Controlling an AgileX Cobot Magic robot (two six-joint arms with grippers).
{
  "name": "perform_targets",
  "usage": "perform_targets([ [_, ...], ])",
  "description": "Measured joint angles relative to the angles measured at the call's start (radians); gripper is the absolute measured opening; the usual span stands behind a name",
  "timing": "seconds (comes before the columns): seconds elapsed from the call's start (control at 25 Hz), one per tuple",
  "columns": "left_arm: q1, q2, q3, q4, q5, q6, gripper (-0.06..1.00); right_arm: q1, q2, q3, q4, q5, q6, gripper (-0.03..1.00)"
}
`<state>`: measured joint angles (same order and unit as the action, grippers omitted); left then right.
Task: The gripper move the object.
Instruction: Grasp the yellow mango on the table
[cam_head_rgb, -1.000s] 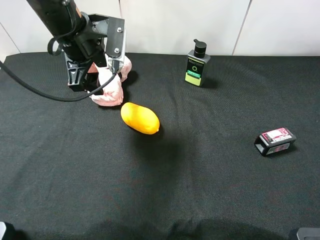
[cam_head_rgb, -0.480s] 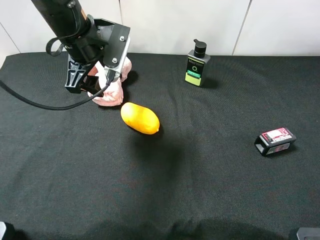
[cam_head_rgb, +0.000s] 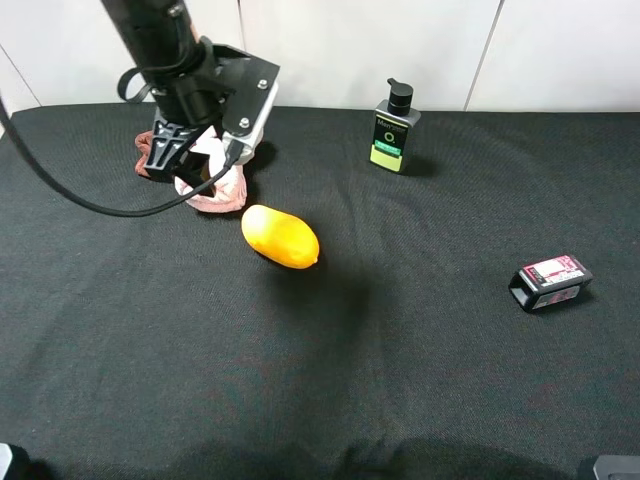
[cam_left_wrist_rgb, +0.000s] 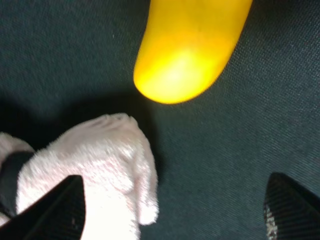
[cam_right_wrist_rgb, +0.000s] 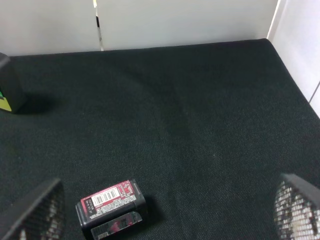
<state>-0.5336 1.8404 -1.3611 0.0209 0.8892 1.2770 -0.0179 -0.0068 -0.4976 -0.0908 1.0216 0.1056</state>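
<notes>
The object, a smooth yellow-orange oval fruit (cam_head_rgb: 280, 236), lies on the black cloth left of centre; its rounded end (cam_left_wrist_rgb: 190, 50) shows in the left wrist view. My left gripper (cam_head_rgb: 190, 163) hovers over the rolled pink towel (cam_head_rgb: 215, 185), just behind and left of the object. It is open and holds nothing, its two black fingertips (cam_left_wrist_rgb: 57, 210) set wide apart, one over the towel (cam_left_wrist_rgb: 95, 170). In the right wrist view my right gripper (cam_right_wrist_rgb: 165, 215) is also open and empty, with the table's right side beneath it.
A black pump bottle with a green label (cam_head_rgb: 395, 130) stands at the back centre. A small black box with a pink label (cam_head_rgb: 550, 282) lies at the right, and the box (cam_right_wrist_rgb: 112, 207) is also seen from the right wrist. White walls border the cloth's far edge.
The left arm has shifted to the right and turned above the pink towel, its jaws staying open. The object, bottle and box have not moved.
</notes>
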Motion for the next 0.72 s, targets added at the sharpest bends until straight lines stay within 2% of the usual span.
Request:
perform_targets([
  [0.28,-0.036,0.097,-0.128,-0.043,0.084,0.043,0.76,0.0,0.0,0.0,0.003,0.0,0.0,0.63],
  [0.72,-0.076,0.18,-0.171,-0.052,0.112,0.065,0.76,0.0,0.0,0.0,0.003,0.0,0.0,0.63],
])
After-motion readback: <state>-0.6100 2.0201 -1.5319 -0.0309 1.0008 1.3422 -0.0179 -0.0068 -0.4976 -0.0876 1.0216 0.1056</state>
